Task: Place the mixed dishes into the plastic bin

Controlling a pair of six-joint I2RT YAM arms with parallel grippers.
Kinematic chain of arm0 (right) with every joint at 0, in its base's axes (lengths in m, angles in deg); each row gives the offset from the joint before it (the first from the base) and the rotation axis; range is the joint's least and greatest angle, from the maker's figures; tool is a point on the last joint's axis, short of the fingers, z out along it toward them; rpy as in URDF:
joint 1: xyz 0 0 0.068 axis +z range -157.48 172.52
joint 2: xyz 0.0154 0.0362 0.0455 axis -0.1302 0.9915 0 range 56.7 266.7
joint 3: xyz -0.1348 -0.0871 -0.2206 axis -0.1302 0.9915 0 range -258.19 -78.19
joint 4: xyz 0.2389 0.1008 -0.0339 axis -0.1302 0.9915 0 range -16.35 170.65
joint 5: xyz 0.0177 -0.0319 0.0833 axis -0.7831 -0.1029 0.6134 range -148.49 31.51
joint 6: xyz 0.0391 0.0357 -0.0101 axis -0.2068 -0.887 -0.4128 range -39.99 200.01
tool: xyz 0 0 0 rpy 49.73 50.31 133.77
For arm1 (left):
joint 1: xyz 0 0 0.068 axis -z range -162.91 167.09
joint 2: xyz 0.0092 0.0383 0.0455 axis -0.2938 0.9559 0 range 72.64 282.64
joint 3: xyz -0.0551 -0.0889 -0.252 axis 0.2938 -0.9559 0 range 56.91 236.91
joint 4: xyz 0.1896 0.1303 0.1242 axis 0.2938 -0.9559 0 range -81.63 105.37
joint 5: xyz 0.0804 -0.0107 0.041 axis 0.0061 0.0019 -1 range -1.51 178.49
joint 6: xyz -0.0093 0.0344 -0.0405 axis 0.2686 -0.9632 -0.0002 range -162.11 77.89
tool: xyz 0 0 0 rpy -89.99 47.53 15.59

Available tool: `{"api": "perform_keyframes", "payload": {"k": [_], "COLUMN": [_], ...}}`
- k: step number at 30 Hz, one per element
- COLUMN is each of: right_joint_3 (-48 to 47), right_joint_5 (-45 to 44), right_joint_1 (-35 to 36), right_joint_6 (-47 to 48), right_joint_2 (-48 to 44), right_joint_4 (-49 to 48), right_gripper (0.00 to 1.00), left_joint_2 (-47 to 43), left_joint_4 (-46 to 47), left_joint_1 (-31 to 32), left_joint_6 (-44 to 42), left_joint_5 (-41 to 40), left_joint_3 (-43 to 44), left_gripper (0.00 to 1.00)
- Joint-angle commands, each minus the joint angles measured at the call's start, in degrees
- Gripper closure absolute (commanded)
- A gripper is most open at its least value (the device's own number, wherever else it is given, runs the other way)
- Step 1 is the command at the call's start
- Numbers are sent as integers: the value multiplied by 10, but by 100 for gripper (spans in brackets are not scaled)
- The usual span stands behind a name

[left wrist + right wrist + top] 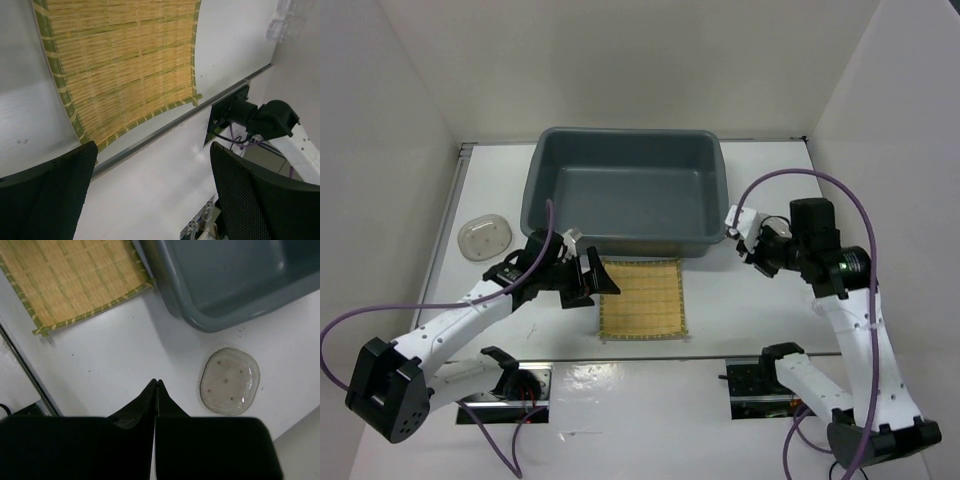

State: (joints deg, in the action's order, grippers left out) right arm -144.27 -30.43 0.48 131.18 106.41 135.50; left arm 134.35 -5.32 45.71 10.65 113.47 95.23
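Nothing is in the plastic bin yet, by my reading: its grey floor shows bare from above, so the whole job lies ahead. My left claw hangs with its jaws spread wide and nothing between them. It is just off the left edge of the woven mat, which lies flat on the tabletop right ahead of that claw and just short of the bin's near wall. The clear plate sits back behind my left claw, well apart from it, beside the bin's left end. My right claw is pinched fully closed on nothing, above bare tabletop. A clear dish lies just ahead of it and to its right, close by the bin's rounded corner; it may be the bowl, though looking straight down on it I cannot tell. Mat, plate and that dish are all left to carry over, and the small cup I cannot find
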Motion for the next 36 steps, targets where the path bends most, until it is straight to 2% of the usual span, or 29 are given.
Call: {"api": "perform_keyframes", "payload": {"k": [1,5,6,9,13,18,21,26,33,36], "right_joint_3": [2,-17,-22,-22,10,44,39,32,22,16], "right_joint_5": [-29,-95,-95,-84,-126,-187,-200,-231,-266,-247], "right_joint_1": [44,166,174,174,188,206,206,206,206,206], "right_joint_6": [9,-51,-62,-84,-85,-90,-101,-108,-128,-120], "right_joint_2": [53,163,174,180,197,239,288,325,329,308], "right_joint_4": [-32,-33,-33,-86,-119,-203,-230,-280,-326,-300], "right_gripper": [100,100,100,100,100,100,100,100,100,100], "left_joint_2": [-18,-9,-20,-40,-27,-9,9,81,217,251], "left_joint_4": [37,21,21,58,107,202,175,137,210,223], "left_joint_1": [5,5,5,5,5,-15,-29,-35,-35,-23], "left_joint_6": [51,34,40,46,46,91,64,26,9,2], "left_joint_5": [-15,-26,-31,-26,9,48,56,33,45,45], "left_joint_3": [-24,-17,-17,-25,-60,-135,-127,-86,-81,-64], "left_gripper": [1,1,1,1,1,1,1,1,1,1]}}
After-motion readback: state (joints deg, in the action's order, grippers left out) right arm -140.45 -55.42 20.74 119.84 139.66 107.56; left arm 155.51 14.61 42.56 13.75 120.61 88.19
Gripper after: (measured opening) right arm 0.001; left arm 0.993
